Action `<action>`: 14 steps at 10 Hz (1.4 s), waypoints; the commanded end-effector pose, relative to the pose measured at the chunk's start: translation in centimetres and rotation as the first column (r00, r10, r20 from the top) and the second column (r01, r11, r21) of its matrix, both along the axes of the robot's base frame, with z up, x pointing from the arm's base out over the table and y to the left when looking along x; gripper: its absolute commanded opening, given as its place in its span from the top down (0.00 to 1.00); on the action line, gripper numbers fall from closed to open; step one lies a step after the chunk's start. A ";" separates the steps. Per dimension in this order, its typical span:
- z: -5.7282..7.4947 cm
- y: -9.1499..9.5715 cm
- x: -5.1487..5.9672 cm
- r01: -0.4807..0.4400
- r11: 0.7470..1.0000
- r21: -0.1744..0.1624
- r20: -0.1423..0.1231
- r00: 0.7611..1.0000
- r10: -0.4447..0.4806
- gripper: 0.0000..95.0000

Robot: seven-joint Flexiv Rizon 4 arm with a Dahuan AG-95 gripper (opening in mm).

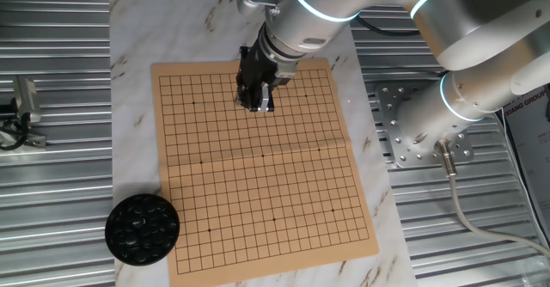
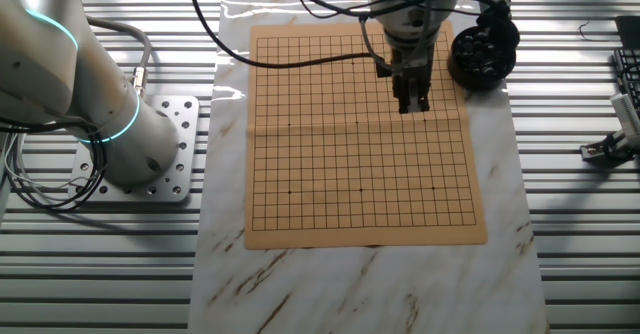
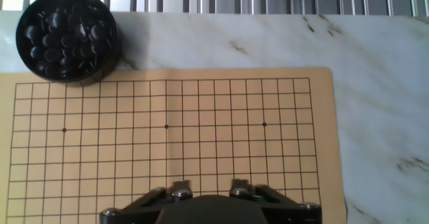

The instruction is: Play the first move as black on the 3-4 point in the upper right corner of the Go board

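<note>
The Go board [image 1: 258, 162] lay bare on a marbled white slab [image 2: 360, 284], which itself sat on a ribbed metal table [image 1: 51, 55]; no stone showed on any of the board's lines in any view. The black stones [image 3: 66, 31] were all heaped in the round black bowl [image 1: 143, 228], which stood on the slab just off one corner of the board, its rim at the very edge of the wood in the hand view. The gripper [image 1: 256, 103] hung above the grid some way in from the board's edge, well apart from the bowl, with its dark fingers pointing down at the board. How far the fingers stood apart could not be told: both fixed views showed them only as a small dark mass, and the hand view caught both black finger pieces only along the bottom of the picture, with no stone between them. The arm's grey links [image 1: 481, 38] reached over the far side of the board, and its base sat on a bolted metal plate [image 2: 175, 149] beside the slab. A black cable [image 2: 300, 59] looped across the upper part of the board toward the wrist. Nothing lay between the gripper and the bowl but open grid.
</note>
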State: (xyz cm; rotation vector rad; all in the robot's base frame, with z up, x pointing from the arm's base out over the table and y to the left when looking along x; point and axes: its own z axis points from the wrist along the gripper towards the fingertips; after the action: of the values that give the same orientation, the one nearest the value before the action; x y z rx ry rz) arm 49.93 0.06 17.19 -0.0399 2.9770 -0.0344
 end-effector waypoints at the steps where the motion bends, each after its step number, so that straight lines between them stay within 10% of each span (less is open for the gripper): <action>1: 0.1 0.1 0.0 0.003 1.000 0.000 -0.003 1.000 -0.003 1.00; 14: 0.3 0.2 -0.1 0.004 1.000 0.006 -0.008 1.000 -0.004 1.00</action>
State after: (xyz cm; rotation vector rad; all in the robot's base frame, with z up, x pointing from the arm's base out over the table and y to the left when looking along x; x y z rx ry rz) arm 49.74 0.20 17.51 -0.0336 2.9850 -0.0271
